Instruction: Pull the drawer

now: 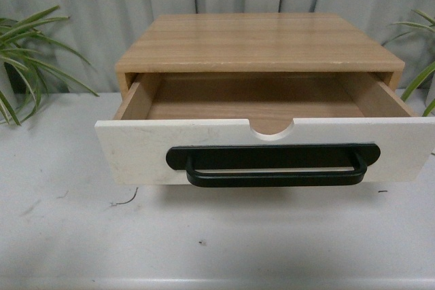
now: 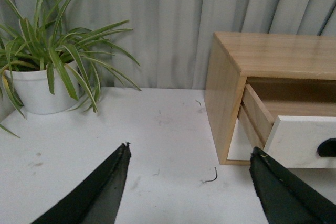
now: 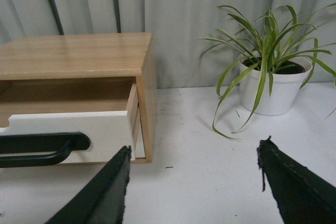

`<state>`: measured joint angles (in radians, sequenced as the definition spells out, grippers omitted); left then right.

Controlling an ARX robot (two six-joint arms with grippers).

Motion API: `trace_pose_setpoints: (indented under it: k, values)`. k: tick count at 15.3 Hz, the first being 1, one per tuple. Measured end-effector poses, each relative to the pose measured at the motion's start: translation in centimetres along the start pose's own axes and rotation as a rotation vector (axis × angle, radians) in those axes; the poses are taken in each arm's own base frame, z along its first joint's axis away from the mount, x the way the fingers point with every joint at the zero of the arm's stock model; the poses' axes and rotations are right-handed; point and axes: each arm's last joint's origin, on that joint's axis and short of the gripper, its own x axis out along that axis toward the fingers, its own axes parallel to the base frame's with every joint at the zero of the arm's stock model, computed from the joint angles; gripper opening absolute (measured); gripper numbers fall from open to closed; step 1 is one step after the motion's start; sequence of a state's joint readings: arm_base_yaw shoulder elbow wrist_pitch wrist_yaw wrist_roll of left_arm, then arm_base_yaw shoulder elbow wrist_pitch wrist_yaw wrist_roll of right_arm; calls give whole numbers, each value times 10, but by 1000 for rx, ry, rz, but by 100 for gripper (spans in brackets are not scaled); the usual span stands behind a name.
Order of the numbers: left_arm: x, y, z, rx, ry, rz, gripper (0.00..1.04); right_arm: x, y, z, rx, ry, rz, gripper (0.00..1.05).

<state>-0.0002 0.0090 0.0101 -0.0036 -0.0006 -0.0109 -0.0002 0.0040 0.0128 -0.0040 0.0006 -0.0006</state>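
The drawer (image 1: 136,151) stands pulled out from the wooden cabinet (image 1: 258,42), its white front showing a half-round notch and a wide black bar handle (image 1: 272,166). Its wooden inside looks bare. Neither gripper appears in the front view. My left gripper (image 2: 190,153) is open above the table, off the cabinet's left side, where the drawer (image 2: 299,140) juts out. My right gripper (image 3: 193,149) is open off the cabinet's right side, with the drawer (image 3: 68,127) and the handle (image 3: 42,148) beside one finger. Nothing is between either pair of fingers.
A white table (image 1: 217,236) carries the cabinet. Potted spider plants stand at both sides: one (image 2: 37,85) on the left, one (image 3: 270,85) on the right. Grey curtains hang behind. A small wire scrap (image 2: 211,178) lies on the table.
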Motion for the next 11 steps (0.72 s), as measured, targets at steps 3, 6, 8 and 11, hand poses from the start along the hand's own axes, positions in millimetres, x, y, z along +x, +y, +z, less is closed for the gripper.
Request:
trace_pose_setpoints:
  k: [3, 6, 8, 11]
  values:
    - [0, 0, 0, 0, 0, 0, 97, 0, 0, 0, 0, 0, 0, 99]
    - [0, 0, 0, 1, 0, 0, 99, 0, 0, 0, 0, 0, 0, 98]
    - [0, 0, 0, 0, 0, 0, 98, 0, 0, 0, 0, 0, 0, 98]
    - [0, 0, 0, 0, 0, 0, 98, 0, 0, 0, 0, 0, 0, 98]
